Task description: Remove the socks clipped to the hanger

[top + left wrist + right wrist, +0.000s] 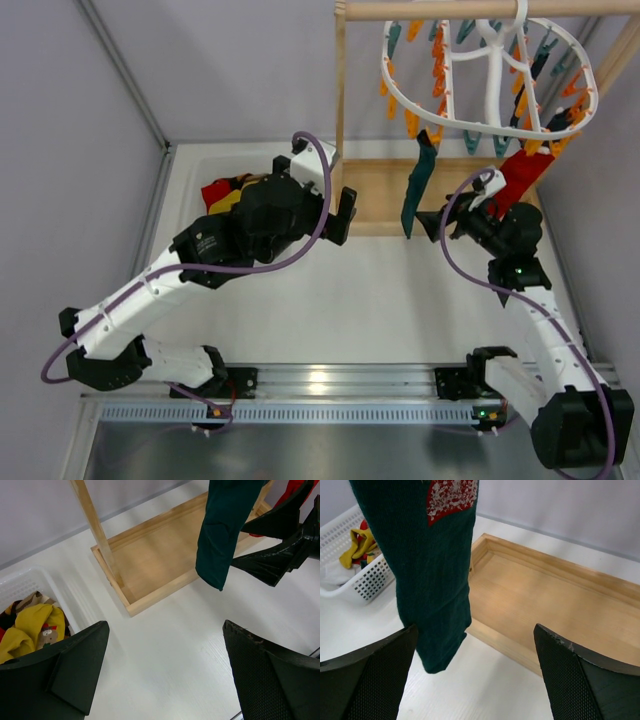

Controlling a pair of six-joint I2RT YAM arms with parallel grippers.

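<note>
Hanging above the wooden tray (378, 196): white oval hanger (490, 70), crossbars, orange + teal clips all round the rim. Two socks clipped on it. First, the dark teal sock (432, 570): drops straight down by the tray's front edge, ribbed knit, tip lowest and just off that edge, red patch w/ white flecks higher up. Second, the red sock (524, 176): dangles over the tray's right end, partly hidden by the R arm. Now the right gripper (475, 630): sits at the tray's front edge, jaws spread wide, nothing gripped. Teal sock's lower end hangs between its fingers, close by the one on the left of the wrist view. Touching or not, can't tell. Over to the left gripper (165, 625): hovers off the tray's front-left corner, jaws wide too, nothing in them. White basket (25, 577) just left of the tray, mustard yellow + red socks (32, 627) piled inside, plus a bit of brown striped fabric.
</note>
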